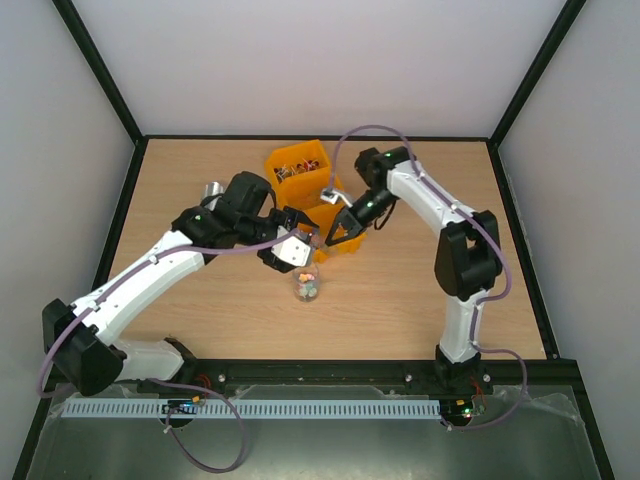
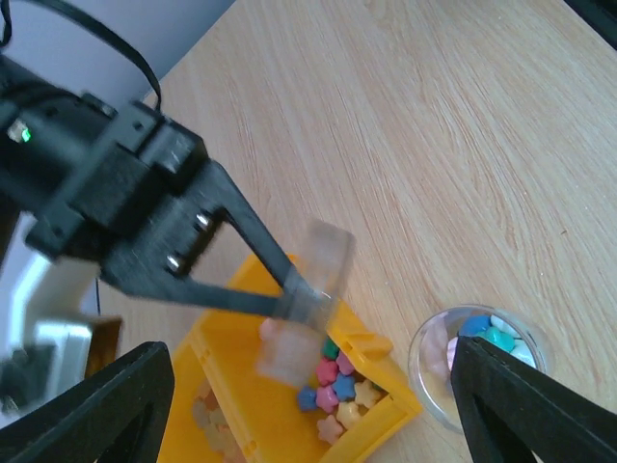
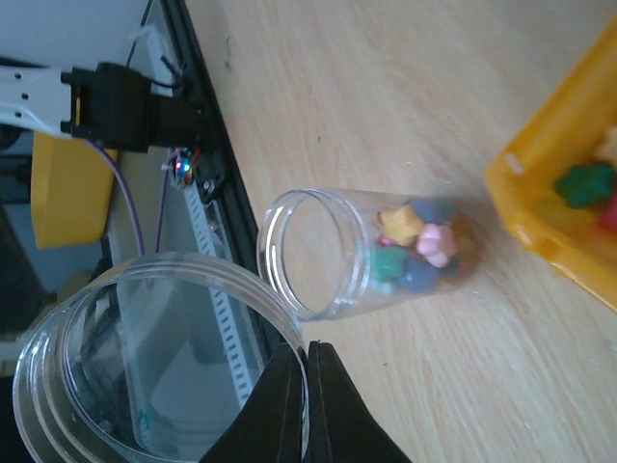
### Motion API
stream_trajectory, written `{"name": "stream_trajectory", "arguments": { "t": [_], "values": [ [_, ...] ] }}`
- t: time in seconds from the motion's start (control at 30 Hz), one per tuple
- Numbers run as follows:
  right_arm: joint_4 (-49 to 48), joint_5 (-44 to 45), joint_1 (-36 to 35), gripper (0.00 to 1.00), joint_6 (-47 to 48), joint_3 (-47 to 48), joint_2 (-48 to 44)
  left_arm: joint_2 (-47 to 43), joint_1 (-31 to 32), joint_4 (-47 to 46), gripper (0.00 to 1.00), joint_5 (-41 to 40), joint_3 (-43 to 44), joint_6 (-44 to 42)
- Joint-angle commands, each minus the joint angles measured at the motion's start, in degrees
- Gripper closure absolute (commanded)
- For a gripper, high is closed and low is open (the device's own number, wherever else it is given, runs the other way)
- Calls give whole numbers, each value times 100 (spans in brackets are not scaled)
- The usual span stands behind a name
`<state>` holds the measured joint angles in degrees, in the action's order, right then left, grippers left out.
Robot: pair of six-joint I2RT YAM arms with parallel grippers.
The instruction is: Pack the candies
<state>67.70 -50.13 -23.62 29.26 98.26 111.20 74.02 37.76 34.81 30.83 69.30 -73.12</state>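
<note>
Colourful candies (image 2: 342, 381) lie in a yellow bin (image 2: 241, 415), and green ones (image 3: 583, 183) show in that bin in the right wrist view. More candies (image 3: 419, 241) fill the bottom of a clear jar (image 1: 307, 285) standing on the table; this jar (image 2: 439, 362) also sits by the bin's corner. My right gripper (image 3: 307, 386) is shut on the rim of a second, empty clear jar (image 3: 145, 367), held tilted over the bin. My left gripper (image 2: 313, 405) hovers above the bin, open, with nothing between its fingers (image 2: 106, 410).
A second orange bin (image 1: 297, 158) with brownish candies (image 1: 293, 172) stands further back. A silver metal object (image 1: 212, 189) lies left of my left arm. Black frame rails edge the table, and a slotted white strip (image 1: 300, 408) runs along the near side.
</note>
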Motion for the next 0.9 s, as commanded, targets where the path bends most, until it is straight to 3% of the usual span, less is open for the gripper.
{"name": "stream_trajectory", "arguments": {
  "t": [0.0,0.23,0.53,0.87],
  "values": [
    [520,-202,-434,98,115,206,253,82,158,-122,23,-22,49,-82],
    [551,-279,-653,98,137,294,330,-4,258,133,44,-192,-122,-329],
    [595,-242,-653,98,221,255,280,-230,258,315,46,-349,-348,-370],
    [601,-445,-685,96,230,265,266,-232,302,-42,60,-509,-400,144]
  ]
}}
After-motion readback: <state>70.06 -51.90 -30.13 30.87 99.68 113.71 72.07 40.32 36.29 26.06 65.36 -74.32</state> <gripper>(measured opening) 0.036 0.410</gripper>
